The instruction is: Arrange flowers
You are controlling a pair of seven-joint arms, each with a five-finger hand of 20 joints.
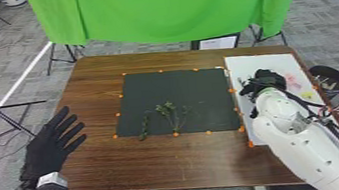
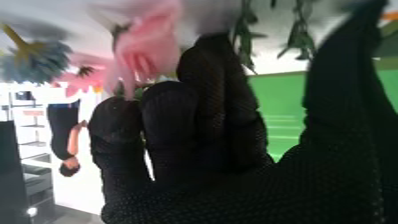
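Just past the fingertips of the right hand (image 1: 267, 79), a pink rose (image 2: 149, 47) faced the glove; contact could not be confirmed. The hand was nearly closed, fingers curled, gripping nothing, above the white sheet (image 1: 272, 62). Leafy green stems (image 2: 299, 35) showed between fingers and thumb; a blue flower (image 2: 35, 62) sat farther out, beyond the rose. Left of the hand, green sprigs (image 1: 168, 111) lay on the dark mat (image 1: 174, 85) across the desk (image 1: 155, 167). Well apart, left of the mat, the left hand (image 1: 46, 150) was open and empty.

Handling estimate: rose very light, petals soft and easily crushed, stem stiffer. Best hold judged to be a light pinch on the stem below the bloom, clear of neighbouring leaves, which might have snagged.
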